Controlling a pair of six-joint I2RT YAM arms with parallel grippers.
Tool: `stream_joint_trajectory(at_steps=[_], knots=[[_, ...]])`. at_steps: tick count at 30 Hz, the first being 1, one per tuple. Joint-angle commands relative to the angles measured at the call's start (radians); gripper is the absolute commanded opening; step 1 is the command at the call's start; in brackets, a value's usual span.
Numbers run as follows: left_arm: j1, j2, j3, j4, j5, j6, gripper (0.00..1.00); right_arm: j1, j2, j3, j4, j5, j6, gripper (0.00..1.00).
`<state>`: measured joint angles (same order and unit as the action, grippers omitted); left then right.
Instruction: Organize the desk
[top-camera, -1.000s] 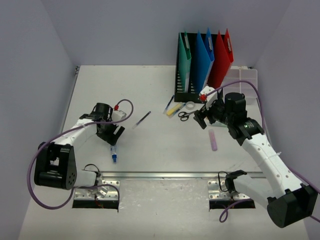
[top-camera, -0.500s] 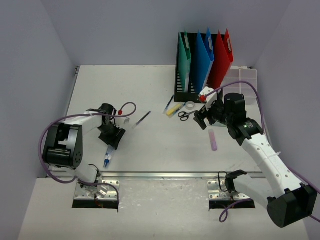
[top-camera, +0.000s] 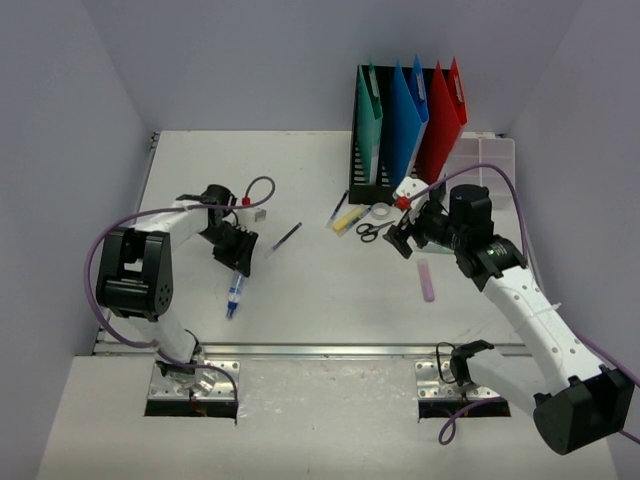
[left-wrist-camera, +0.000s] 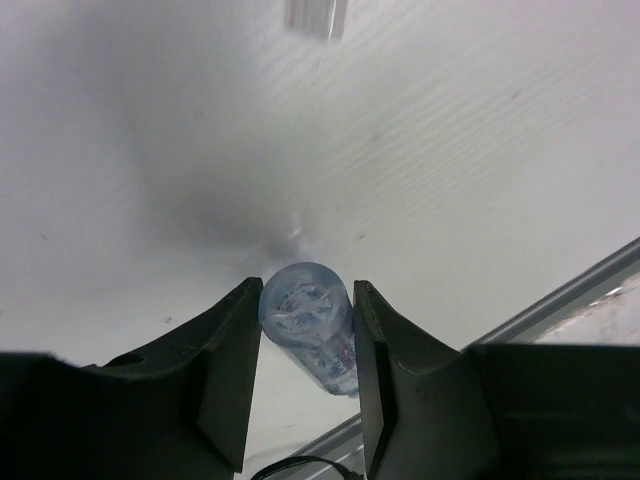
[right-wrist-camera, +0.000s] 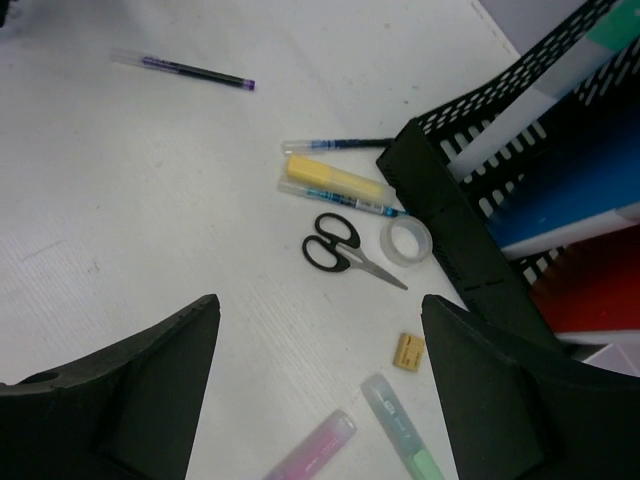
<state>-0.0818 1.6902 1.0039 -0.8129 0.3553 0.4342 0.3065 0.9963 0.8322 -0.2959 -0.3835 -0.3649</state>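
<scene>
Bench (top-camera: 300, 170) fills the middle of the overhead view. Its metal rail (top-camera: 330, 350) runs along the near edge, and both arm bases sit just nearer than that.

Left end effector (top-camera: 236, 264) is low over the near-left part of the bench, clenched on a clear tube (top-camera: 236, 290) with a blue tip. The tip points near, toward the rail. In the wrist view we see both fingers (left-wrist-camera: 225, 370) pressed against the sides of the tube. We can't tell whether the tip rests on the bench or is just off it. A dark pen (top-camera: 286, 236) lies to that end effector's right, apart from it.

Right end effector (top-camera: 405, 238) hangs right of centre, released, with fingers spread wide and nothing between them. Below it, in its wrist view, we see:
- black scissors (right-wrist-camera: 335, 245)
- a tape roll (right-wrist-camera: 408, 240)
- a yellow highlighter (right-wrist-camera: 335, 178) flanked by thin blue pens (right-wrist-camera: 335, 145)
- a small tan block (right-wrist-camera: 408, 350)
- a pink marker (right-wrist-camera: 310, 455)
- a green-tipped marker (right-wrist-camera: 400, 440)

Scissors, tape and highlighter are bunched at the near foot of the black mesh file holder (top-camera: 372, 190). The holder stands far-right with green, blue and red folders (top-camera: 405, 120) in it. A clear compartment box (top-camera: 485, 160) sits right of the holder. We can't tell whether the two touch.
</scene>
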Motion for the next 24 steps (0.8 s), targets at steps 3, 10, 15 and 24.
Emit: stream_joint_trajectory(at_steps=[3, 10, 15, 24], knots=[[0.007, -0.071, 0.189, -0.009, 0.363, -0.216, 0.0, 0.017, -0.047, 0.018, 0.137, -0.253, -0.273, 0.77], [0.007, -0.196, 0.142, 0.147, 0.524, -0.663, 0.0, 0.351, -0.018, -0.053, 0.211, -0.148, -0.741, 0.69], [0.007, -0.253, 0.049, 0.227, 0.677, -0.848, 0.0, 0.528, 0.052, -0.183, 0.451, -0.096, -1.005, 0.69], [0.001, -0.287, -0.034, 0.253, 0.783, -0.876, 0.0, 0.569, 0.188, -0.202, 0.54, -0.261, -1.218, 0.7]])
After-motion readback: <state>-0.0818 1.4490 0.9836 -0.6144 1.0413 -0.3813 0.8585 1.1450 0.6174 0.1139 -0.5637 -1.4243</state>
